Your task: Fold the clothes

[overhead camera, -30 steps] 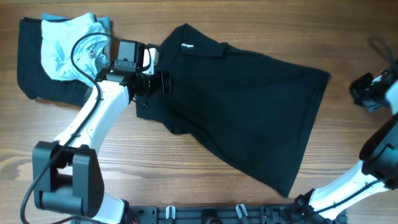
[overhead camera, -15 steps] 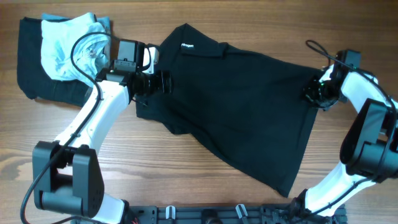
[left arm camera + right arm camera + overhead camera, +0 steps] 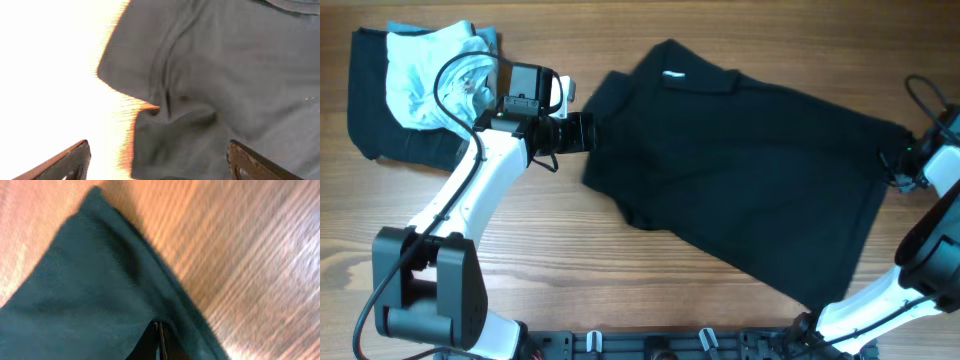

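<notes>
A black polo shirt (image 3: 750,190) lies spread flat across the middle and right of the wooden table, with its collar at the far side. My left gripper (image 3: 584,132) is open and empty, right at the edge of the shirt's left sleeve. In the left wrist view the sleeve (image 3: 225,75) lies between my wide-apart fingers (image 3: 70,160). My right gripper (image 3: 903,160) is shut on the shirt's right hem corner. In the right wrist view my gripper (image 3: 159,342) pinches the fabric (image 3: 75,295).
A folded black garment (image 3: 370,130) with a light blue garment (image 3: 425,75) on top lies at the far left. A metal rail (image 3: 660,345) runs along the table's near edge. The right arm reaches in from the right edge.
The right gripper took hold of the shirt's right corner and pulled the whole shirt to the right. The left arm stayed in place, so the sleeve slid out from under it.
</notes>
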Controlling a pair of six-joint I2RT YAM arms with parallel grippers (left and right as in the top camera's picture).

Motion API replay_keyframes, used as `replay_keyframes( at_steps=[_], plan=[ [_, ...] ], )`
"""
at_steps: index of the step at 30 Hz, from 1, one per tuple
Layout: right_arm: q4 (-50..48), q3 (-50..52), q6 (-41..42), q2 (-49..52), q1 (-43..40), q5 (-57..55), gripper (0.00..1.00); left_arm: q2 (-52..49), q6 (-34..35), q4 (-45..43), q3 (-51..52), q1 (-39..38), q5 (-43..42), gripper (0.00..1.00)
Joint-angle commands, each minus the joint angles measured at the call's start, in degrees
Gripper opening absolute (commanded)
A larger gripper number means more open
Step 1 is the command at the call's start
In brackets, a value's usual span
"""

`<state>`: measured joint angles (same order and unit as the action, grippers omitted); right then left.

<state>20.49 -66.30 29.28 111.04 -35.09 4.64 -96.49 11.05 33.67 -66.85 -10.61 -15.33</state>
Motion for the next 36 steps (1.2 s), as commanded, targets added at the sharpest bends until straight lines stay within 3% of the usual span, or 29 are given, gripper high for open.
replay_keyframes(
  at_steps=[1, 6, 11, 13, 14, 20, 28, 32, 33, 35, 36],
  plan=[
    [0.15, -6.29, -7.02, 0.9, 0.9, 2.38, 0.11, 0.07, -0.35, -0.2, 0.28, -0.37, 0.13, 0.89],
    [8.52, -15.47, -11.43, -1.66, 0.87, 12.46, 0.27, 0.07, -0.76, -0.13, 0.31, -0.5, 0.13, 0.89],
    [14.91, -19.8, -11.28, -8.68, 0.87, 25.99, 0.43, 0.04, -3.39, 0.7, 0.37, -0.52, 0.37, 0.69],
    [17.62, -19.8, -11.3, -13.38, 1.05, 30.1, 0.47, 0.04, -3.39, 1.68, 0.79, -0.55, 0.37, 0.69],
    [19.71, -19.78, -11.3, -16.04, 1.29, 30.58, 0.49, 0.04, -3.39, 1.77, 1.42, -0.55, 0.37, 0.73],
    [28.13, -19.71, -14.34, -24.15, 4.15, 29.44, 0.55, -1.07, -3.37, 0.79, 6.54, -0.52, 0.37, 0.76],
    [32.98, -17.57, -14.27, -23.71, 8.28, 25.64, 0.57, -5.44, -3.37, -3.96, 11.67, -2.78, -2.03, 0.73],
    [35.28, -17.2, -14.34, -22.47, 11.19, 21.86, 0.57, -6.54, -3.37, -4.79, 11.67, -4.68, -1.97, 0.56],
    [36.0, -17.18, -14.34, -22.03, 12.37, 20.13, 0.57, -7.04, -3.37, -5.09, 11.67, -5.16, -1.7, 0.47],
    [37.07, -17.18, -14.34, -21.18, 14.53, 16.92, 0.58, -7.82, -3.37, -5.14, 11.67, -5.68, -0.42, 0.09],
    [37.4, -17.18, -14.32, -20.72, 15.41, 15.56, 0.59, -7.87, -3.37, -4.66, 11.67, -5.73, 0.15, 0.04]
  ],
)
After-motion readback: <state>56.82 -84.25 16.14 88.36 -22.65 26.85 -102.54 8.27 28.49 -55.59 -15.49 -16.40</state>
